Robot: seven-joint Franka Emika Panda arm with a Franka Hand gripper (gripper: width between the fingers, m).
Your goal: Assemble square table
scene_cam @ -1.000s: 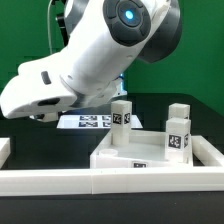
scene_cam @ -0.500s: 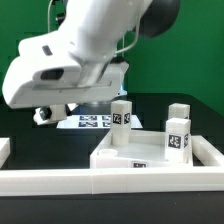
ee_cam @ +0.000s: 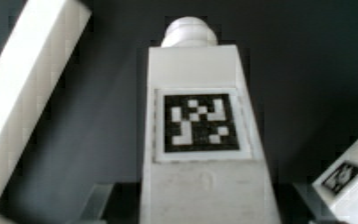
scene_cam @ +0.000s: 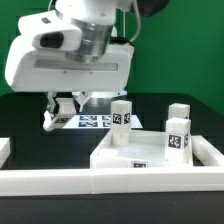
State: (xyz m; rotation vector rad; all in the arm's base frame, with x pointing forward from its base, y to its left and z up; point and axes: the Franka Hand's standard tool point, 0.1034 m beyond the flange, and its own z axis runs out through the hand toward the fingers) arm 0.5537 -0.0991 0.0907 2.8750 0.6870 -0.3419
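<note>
Green wall, black tabletop [scene_cam: 20, 125] | claw [scene_cam: 65, 108] holds a leg [ee_cam: 197, 110] lengthwise, near the far edge | risk: leg twists in grip, misses slab [scene_cam: 125, 160] hole.

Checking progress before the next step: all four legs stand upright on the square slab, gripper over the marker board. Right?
Not four. The exterior view shows three legs upright on the square slab. The fourth leg fills the wrist view, at the gripper. The gripper is over the marker board, as you said.
</note>
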